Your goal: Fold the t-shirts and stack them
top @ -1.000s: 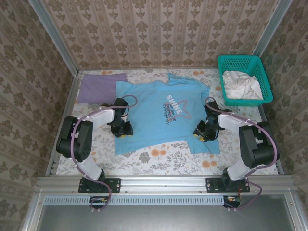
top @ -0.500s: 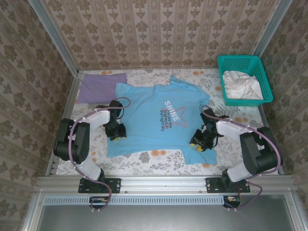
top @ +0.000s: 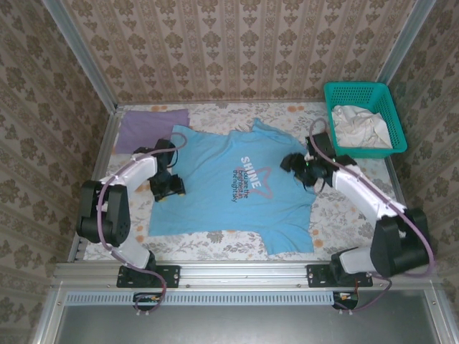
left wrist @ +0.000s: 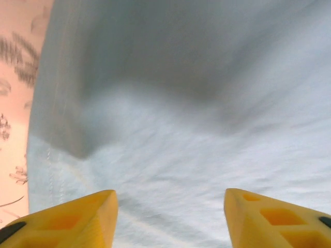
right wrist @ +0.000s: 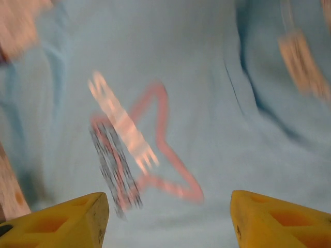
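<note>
The sky-blue t-shirt (top: 229, 193) is spread flat in the middle of the surface (top: 348, 215), print upward. The lavender t-shirt (top: 147, 129) is laid at the far left corner. The left pincer (left wrist: 169, 195) and right pincer (right wrist: 168, 199) are held released over the blue cloth, with nothing grasped.

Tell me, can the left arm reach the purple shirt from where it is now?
Probably yes. The purple shirt lies flat at the far left, close beyond the left fingers, which stand open over the blue shirt. Nothing stands between them.
</note>
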Motion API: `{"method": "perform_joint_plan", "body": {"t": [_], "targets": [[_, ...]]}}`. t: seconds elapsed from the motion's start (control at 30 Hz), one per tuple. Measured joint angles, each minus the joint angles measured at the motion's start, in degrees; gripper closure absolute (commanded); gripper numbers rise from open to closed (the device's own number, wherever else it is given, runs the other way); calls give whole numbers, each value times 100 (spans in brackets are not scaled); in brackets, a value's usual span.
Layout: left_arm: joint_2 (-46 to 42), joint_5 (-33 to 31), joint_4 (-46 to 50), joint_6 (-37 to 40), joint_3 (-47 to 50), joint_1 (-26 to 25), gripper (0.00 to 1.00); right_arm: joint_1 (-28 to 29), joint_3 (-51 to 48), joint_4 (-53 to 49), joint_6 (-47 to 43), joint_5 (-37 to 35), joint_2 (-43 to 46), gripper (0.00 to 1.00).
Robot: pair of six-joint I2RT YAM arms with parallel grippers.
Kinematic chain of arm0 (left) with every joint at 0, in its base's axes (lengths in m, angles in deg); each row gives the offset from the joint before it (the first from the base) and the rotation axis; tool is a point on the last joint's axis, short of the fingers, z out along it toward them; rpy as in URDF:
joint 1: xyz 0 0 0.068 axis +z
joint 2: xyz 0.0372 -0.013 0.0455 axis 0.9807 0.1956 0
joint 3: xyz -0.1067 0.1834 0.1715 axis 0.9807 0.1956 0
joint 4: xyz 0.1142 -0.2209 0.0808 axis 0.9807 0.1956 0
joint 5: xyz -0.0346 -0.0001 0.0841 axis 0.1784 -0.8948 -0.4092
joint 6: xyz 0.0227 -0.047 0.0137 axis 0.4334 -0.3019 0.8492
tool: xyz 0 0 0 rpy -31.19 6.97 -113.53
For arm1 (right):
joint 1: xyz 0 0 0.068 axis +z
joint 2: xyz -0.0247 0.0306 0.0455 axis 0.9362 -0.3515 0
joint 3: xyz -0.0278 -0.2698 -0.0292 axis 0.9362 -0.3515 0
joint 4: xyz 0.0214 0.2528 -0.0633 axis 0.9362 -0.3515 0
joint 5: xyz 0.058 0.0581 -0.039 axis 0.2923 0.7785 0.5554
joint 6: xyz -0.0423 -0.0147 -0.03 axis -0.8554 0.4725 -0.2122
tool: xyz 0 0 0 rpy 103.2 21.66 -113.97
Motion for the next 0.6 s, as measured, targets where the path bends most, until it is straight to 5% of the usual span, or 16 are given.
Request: {"method": "perform_joint_plan", "body": {"t": [0.23, 0.6], "targets": [[125, 52, -79, 350, -761, -483, 34, -299, 2538, 367, -645, -647, -2594, 49], [474, 94, -28, 542, -730, -505, 33, -483, 6585, -815, -1779, -697, -5810, 55]]}}
